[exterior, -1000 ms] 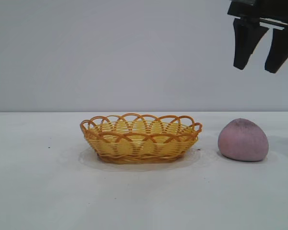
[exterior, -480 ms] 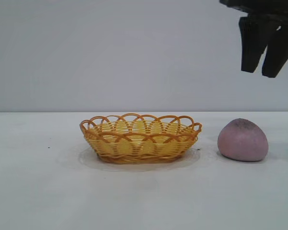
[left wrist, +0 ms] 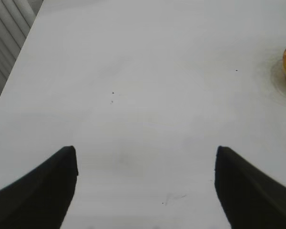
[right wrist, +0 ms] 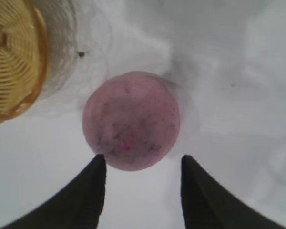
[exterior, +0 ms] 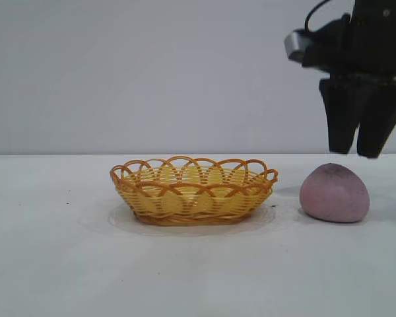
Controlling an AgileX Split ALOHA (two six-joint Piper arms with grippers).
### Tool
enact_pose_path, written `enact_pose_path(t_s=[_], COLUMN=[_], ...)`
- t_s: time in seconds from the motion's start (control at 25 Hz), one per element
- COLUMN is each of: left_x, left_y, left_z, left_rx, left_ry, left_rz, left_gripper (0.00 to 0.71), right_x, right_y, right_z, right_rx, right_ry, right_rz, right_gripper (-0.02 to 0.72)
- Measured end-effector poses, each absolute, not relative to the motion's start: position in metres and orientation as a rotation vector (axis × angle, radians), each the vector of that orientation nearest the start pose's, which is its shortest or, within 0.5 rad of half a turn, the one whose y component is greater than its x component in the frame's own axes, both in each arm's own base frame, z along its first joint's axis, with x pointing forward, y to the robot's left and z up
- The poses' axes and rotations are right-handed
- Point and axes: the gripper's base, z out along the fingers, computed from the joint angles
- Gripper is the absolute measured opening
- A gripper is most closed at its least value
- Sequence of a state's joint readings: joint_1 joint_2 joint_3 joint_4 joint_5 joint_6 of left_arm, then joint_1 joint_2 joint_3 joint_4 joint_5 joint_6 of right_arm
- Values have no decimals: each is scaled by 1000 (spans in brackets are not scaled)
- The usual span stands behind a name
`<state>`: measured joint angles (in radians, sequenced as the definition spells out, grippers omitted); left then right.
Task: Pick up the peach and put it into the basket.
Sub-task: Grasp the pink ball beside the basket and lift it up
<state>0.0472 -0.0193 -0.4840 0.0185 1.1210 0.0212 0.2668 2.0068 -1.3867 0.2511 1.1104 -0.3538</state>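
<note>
The right gripper [exterior: 355, 153] hangs at the upper right of the outside view, fingers apart and pointing down with nothing between them, just above the peach [exterior: 334, 193]. The peach sits on the white table [exterior: 198, 277] at the right. The basket [exterior: 193, 190] is in the middle, apart from the peach. The left gripper [left wrist: 145, 160] is spread wide over bare table.

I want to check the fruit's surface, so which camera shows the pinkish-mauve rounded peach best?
The right wrist view: the pinkish-mauve rounded peach fills the middle, seen from above. The exterior view shows its side; the left wrist view misses it.
</note>
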Motion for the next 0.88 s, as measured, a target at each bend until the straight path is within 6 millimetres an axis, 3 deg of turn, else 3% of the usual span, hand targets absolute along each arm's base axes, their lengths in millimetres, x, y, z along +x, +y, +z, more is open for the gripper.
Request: enact_pose_path(t_s=[0.2,0.36,0.44,0.48,0.64,0.88], left_x=[-9,-9,-9,-9,-9,-9], left_y=[1,1,1,1,1,1], left_z=[268,268,268,268,268,268], left_rx=[-29,-29,-29,-29,-29,-29], left_ry=[2102,2102,2102,2102,2102,2102], left_rz=[64,64,64,64,64,64], left_gripper=[555,555,555,555,555,555], right_x=[359,359,361,362,373,379], right_y=[120,120,121,121,126,142], right_z=[147,145,149,153,175,241], right_rx=[-785,-790,-798,-807,-812,-778], right_ry=[3131,3149,3149,3155,3097,2886], right_rz=[370,378,383,388,406,496], right_gripper=[345,85,57,0,0,0])
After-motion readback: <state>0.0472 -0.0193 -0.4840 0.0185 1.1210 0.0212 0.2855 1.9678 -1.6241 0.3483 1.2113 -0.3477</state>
